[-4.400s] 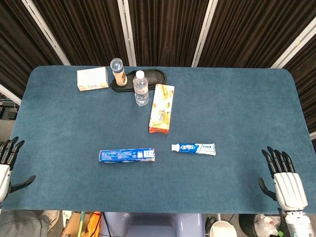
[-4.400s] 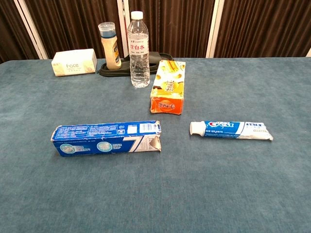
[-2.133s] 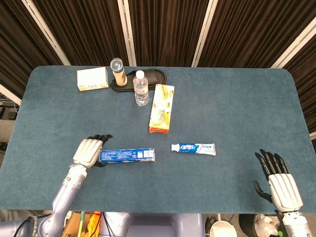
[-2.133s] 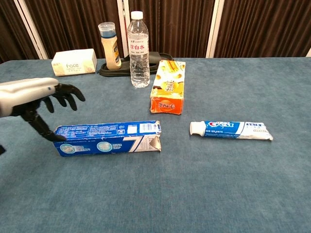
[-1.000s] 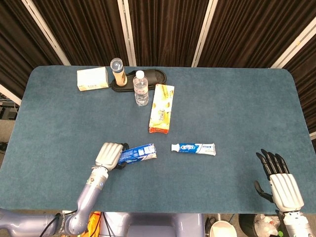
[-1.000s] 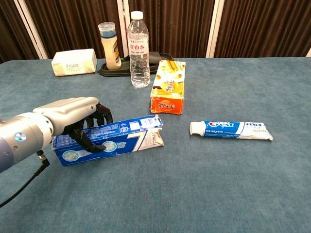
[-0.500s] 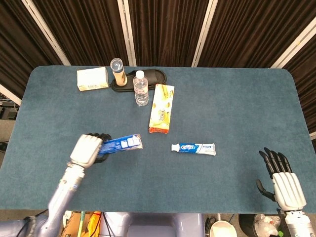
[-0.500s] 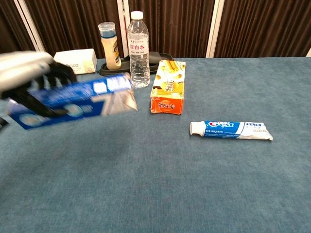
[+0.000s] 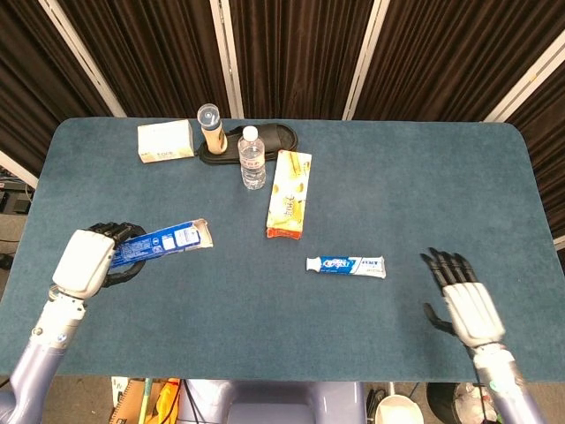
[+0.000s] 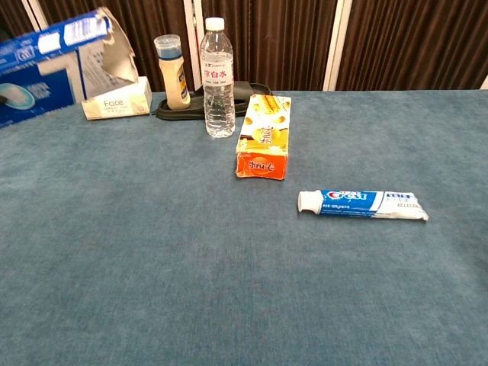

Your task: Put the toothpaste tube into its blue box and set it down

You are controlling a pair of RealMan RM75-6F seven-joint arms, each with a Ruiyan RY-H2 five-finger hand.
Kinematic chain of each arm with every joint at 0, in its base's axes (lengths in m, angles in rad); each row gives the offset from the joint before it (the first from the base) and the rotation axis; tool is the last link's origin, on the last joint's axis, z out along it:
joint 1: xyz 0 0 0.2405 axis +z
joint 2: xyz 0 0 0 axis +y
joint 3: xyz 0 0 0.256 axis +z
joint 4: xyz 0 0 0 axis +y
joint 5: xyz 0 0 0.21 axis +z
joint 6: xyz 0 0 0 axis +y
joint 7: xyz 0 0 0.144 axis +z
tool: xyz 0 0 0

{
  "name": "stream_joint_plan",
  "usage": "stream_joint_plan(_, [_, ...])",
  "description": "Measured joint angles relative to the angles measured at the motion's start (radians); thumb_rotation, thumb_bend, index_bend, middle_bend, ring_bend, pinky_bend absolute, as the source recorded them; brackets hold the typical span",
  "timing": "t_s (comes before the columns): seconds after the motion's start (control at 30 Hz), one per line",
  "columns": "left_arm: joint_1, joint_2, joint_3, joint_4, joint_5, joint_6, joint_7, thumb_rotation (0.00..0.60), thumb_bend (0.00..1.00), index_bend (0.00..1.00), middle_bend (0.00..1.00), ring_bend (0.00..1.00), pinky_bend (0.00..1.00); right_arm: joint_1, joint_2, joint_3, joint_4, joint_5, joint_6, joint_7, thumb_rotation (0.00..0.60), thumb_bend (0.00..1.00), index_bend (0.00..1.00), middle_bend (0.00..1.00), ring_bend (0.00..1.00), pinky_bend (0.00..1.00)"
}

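My left hand grips the blue toothpaste box by its left end and holds it lifted off the table, open torn flap pointing right. In the chest view the blue box fills the upper left corner, open end toward the middle; the hand itself is out of that frame. The white and blue toothpaste tube lies flat on the cloth right of centre, cap to the left, and shows as the tube in the chest view. My right hand hovers open, fingers spread, to the right of the tube and apart from it.
At the back stand a water bottle, a tan lidded bottle on a black tray, and a cream tissue box. An orange-yellow snack box lies between them and the tube. The blue table edges run close to both hands.
My left hand has carried the blue box up and further left. My right hand has moved in from the table's right corner toward the tube.
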Motion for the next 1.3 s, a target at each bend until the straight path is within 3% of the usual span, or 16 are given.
stream_joint_plan(0.2, [0.012, 0.016, -0.007, 0.005, 0.004, -0.005, -0.044, 0.600, 0.37, 0.41, 0.54, 0.49, 0.53, 0.122, -0.065, 0.053, -0.080, 0.226, -0.138, -0.238, 0.600, 0.40, 0.00, 0.00, 0.00, 0.00])
stream_joint_plan(0.5, [0.023, 0.021, -0.019, 0.020, 0.008, -0.016, -0.072, 0.600, 0.37, 0.41, 0.54, 0.49, 0.53, 0.289, -0.246, 0.097, -0.071, 0.539, -0.187, -0.525, 0.600, 0.40, 0.00, 0.00, 0.00, 0.00])
stream_joint_plan(0.8, [0.029, 0.019, -0.032, 0.032, 0.006, -0.028, -0.084, 0.600, 0.37, 0.41, 0.54, 0.49, 0.53, 0.362, -0.319, 0.100, 0.016, 0.676, -0.170, -0.588, 0.600, 0.40, 0.00, 0.00, 0.00, 0.00])
stream_joint_plan(1.13, [0.035, 0.016, -0.045, 0.035, 0.006, -0.031, -0.085, 0.600, 0.37, 0.40, 0.54, 0.49, 0.53, 0.397, -0.350, 0.077, 0.087, 0.731, -0.176, -0.592, 0.600, 0.40, 0.00, 0.00, 0.00, 0.00])
stream_joint_plan(1.3, [0.037, 0.014, -0.049, 0.038, 0.007, -0.035, -0.088, 0.600, 0.37, 0.40, 0.54, 0.49, 0.53, 0.408, -0.370, 0.067, 0.117, 0.736, -0.174, -0.578, 0.600, 0.40, 0.01, 0.09, 0.03, 0.02])
